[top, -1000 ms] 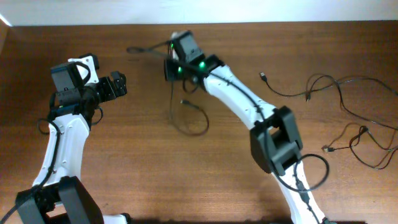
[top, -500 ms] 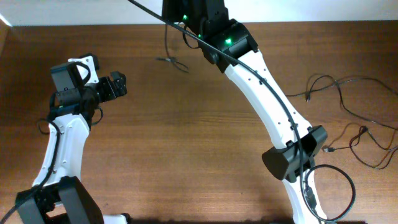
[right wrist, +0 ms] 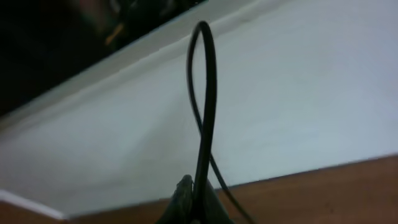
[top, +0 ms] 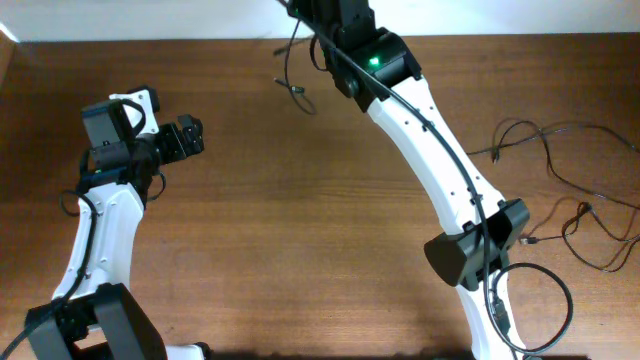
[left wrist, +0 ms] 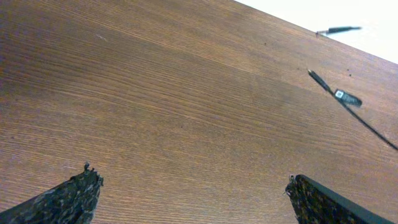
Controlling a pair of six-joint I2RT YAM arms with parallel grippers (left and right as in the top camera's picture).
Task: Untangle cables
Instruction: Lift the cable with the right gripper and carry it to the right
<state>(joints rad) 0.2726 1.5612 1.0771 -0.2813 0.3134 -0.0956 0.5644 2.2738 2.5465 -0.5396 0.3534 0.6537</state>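
Note:
My right gripper point(right wrist: 196, 200) is shut on a thin black cable point(right wrist: 205, 93), which loops up above the closed fingers. In the overhead view the right arm is raised at the table's far edge, its fingertips cut off by the top of the frame. The held cable point(top: 289, 62) hangs down from it, with a plug end point(top: 297, 92) over the wood. More thin black cables point(top: 545, 140) lie spread at the right, another point(top: 590, 225) nearer the front. My left gripper point(top: 193, 136) is open and empty over bare wood point(left wrist: 193, 180). A cable end with a plug point(left wrist: 341, 96) shows ahead of it.
The wooden table point(top: 300, 230) ends at a white wall along the far edge. The right arm's white links point(top: 430, 160) stretch diagonally across the table's right half. The thicker arm wiring point(top: 535, 300) loops at the front right.
The right arm has lifted the cable off the table, up and toward the far edge. The loop that lay on the wood now hangs from the gripper. The left arm has not moved.

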